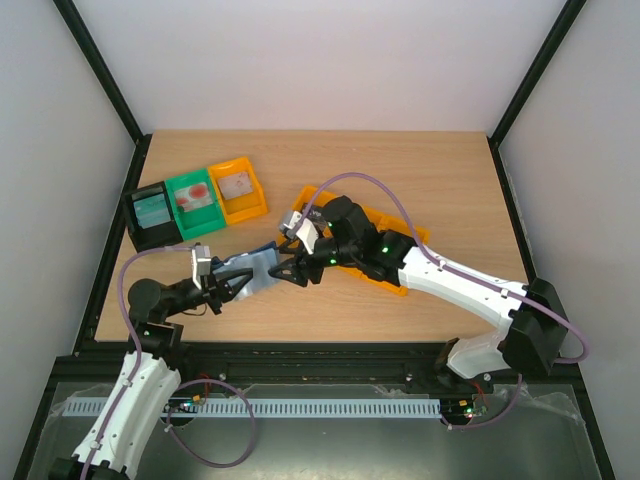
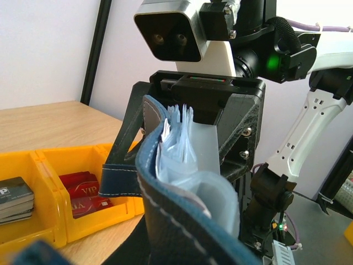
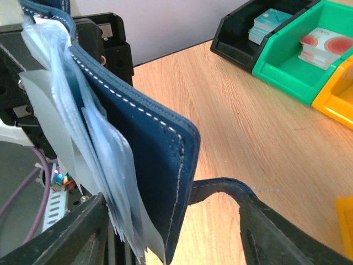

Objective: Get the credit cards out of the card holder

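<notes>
The card holder is a navy folding wallet held well above the table between both arms. My left gripper is shut on its left end. In the left wrist view the holder fills the foreground with its pale pockets fanned out. My right gripper is open, and its two black fingers straddle the holder's free edge. The snap tab hangs loose. Credit cards lie in bins: teal, white with red print, red and dark grey. I cannot tell if any card sits in the pockets.
Black, green and orange bins stand in a row at the back left. An orange three-compartment tray lies under my right arm. Black frame posts rise at the table's corners.
</notes>
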Controlling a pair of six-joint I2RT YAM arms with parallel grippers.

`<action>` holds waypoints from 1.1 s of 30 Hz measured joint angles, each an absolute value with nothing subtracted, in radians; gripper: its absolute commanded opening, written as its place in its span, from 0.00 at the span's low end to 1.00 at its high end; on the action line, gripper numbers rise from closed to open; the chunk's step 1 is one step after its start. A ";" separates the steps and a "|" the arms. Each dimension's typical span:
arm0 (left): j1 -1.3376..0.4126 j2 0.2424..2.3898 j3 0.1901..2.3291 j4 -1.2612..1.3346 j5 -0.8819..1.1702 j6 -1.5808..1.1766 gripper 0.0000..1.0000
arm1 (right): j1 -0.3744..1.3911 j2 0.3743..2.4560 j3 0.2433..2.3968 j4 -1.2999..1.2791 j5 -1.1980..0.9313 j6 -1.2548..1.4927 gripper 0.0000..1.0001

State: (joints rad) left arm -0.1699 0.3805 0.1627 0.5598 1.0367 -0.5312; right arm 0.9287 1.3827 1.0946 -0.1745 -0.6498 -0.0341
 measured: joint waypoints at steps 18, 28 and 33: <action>-0.175 0.391 0.162 0.569 1.056 -0.542 0.02 | 0.928 1.396 1.083 -0.169 -0.684 -0.044 0.60; -0.178 0.396 0.160 0.586 1.055 -0.542 0.02 | 0.921 1.416 1.083 -0.129 -0.770 -0.012 0.58; -0.193 0.396 0.159 0.600 1.064 -0.542 0.02 | 0.931 1.440 1.083 -0.046 -0.852 0.024 0.20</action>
State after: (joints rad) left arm -0.1932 0.3962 0.1585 0.6003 1.0637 -0.5415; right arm 0.9310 1.4399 1.0832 -0.0460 -0.8516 0.0238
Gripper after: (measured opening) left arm 0.076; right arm 0.392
